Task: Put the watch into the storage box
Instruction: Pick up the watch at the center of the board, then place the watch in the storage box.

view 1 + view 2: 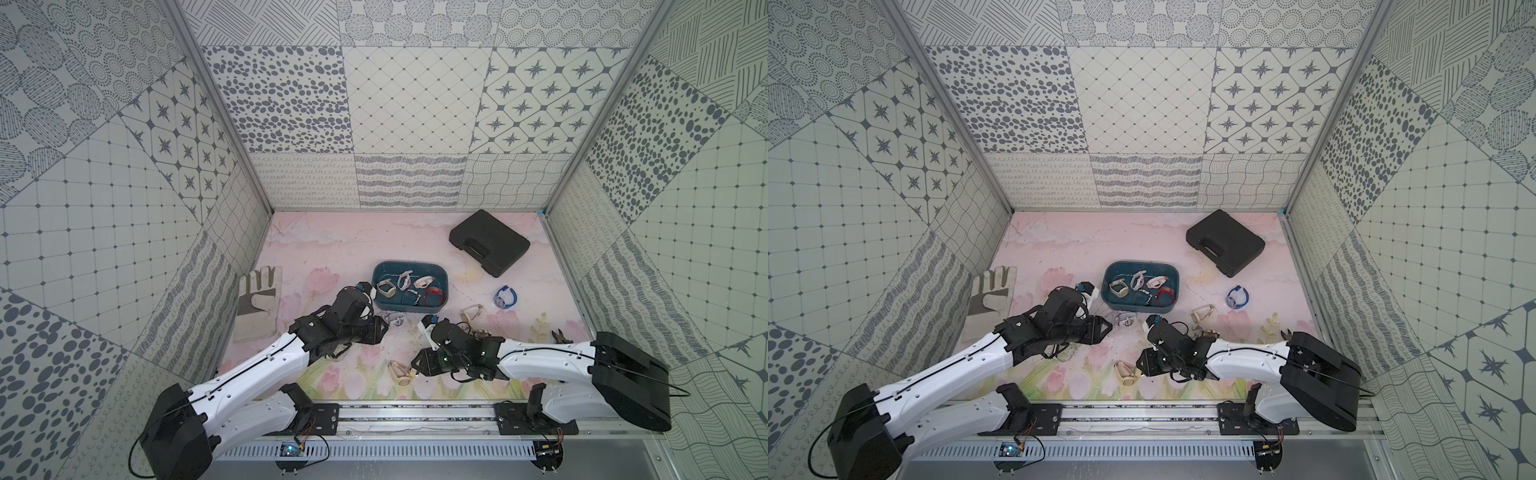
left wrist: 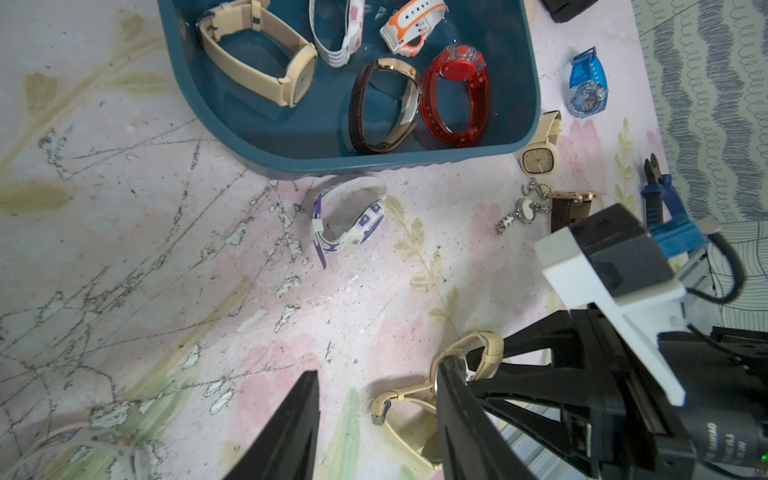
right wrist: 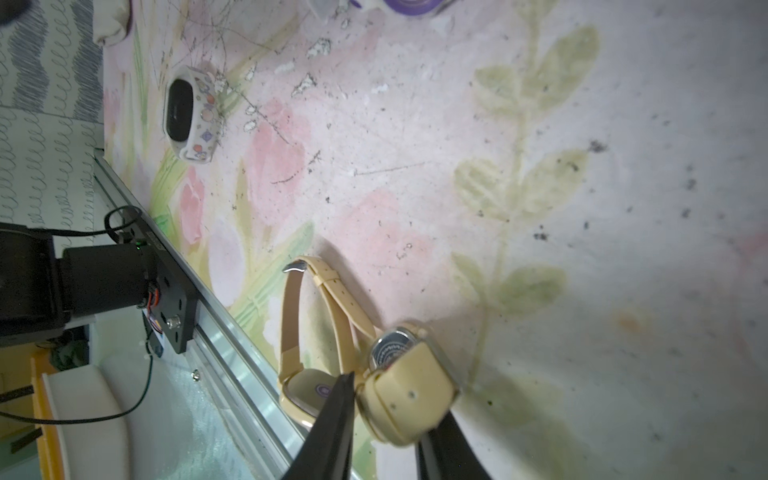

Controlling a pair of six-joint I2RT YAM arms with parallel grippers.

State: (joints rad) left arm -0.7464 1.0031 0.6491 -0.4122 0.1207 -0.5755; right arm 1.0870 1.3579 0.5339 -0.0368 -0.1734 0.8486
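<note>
Watch (image 1: 401, 374) in beige lay close to the front edge of the counter (image 1: 332, 249), about midway along it. The right hand (image 3: 395, 399) had its dark fingers (image 3: 332, 428) pressed to either side of a stiff beige part of it. That looked like a grip, though the watch was not yet off the surface. The left hand (image 2: 376, 370) hung half-wide and empty nearby. The storage box (image 2: 374, 166) sat near the middle of the counter, well apart from the watch toward the back edge, with five watches already inside. The squeeze probably wanted to be firm before any lift, since the strap (image 3: 291, 324) was a smooth, matte band bent into a springy loop with a small metal buckle (image 3: 293, 268) and could twist free. A straight rise, then a carry over the tub's low near wall, seemed safest — clear of the purple-and-white watch (image 2: 349, 220) lying just before that wall. The tub was glossy teal plastic with rounded corners and a ribbed outer wall — the counter's floral covering was scuffed and cracked.
</note>
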